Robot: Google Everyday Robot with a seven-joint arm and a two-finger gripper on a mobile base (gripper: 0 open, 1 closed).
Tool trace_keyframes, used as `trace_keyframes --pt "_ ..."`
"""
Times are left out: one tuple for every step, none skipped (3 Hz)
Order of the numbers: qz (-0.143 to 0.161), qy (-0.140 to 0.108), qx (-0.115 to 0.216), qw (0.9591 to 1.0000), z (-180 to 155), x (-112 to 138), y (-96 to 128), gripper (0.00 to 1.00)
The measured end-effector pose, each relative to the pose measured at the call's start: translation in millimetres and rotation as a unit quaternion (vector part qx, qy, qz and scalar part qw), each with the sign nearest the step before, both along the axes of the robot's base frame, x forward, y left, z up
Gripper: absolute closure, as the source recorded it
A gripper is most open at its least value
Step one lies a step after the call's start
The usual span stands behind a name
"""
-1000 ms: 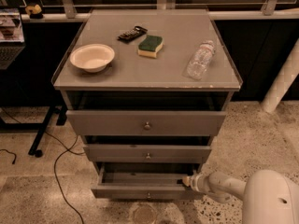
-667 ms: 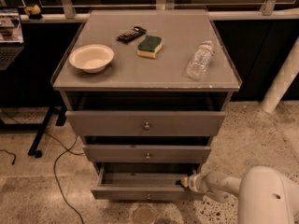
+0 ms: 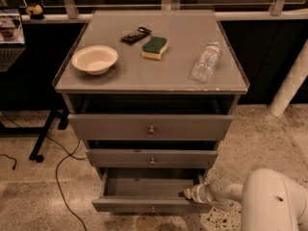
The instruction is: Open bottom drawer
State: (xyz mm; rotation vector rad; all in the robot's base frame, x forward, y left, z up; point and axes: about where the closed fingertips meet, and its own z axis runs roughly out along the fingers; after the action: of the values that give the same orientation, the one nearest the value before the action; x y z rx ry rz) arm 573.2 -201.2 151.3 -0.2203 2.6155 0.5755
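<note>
The bottom drawer (image 3: 144, 204) is the lowest of three grey drawers in the cabinet and stands pulled out, showing its shallow plain grey inside (image 3: 147, 186). Its small metal knob (image 3: 153, 209) sits at the centre of the front. My gripper (image 3: 186, 194) is at the drawer's right front corner, at the top edge of the front panel, on a white arm (image 3: 226, 191) coming from the lower right. The middle drawer (image 3: 150, 158) and top drawer (image 3: 150, 127) also stand slightly out.
On the cabinet top (image 3: 115, 76) lie a white bowl (image 3: 94, 58), a green and yellow sponge (image 3: 154, 47), a dark calculator (image 3: 135, 34) and a lying plastic bottle (image 3: 205, 61). A black cable (image 3: 57, 172) runs over the floor at left. A white post (image 3: 291, 83) stands at right.
The arm's white body has shifted slightly left. The gripper stays at the bottom drawer's right corner and the drawer stays pulled out.
</note>
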Motion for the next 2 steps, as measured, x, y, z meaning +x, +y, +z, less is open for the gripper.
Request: trace_keyframes --pt "0.029 0.02 0.017 0.9992 -6 -29 10 1.0" --pt "0.055 0.037 0.041 0.997 -9 -58 13 1.0"
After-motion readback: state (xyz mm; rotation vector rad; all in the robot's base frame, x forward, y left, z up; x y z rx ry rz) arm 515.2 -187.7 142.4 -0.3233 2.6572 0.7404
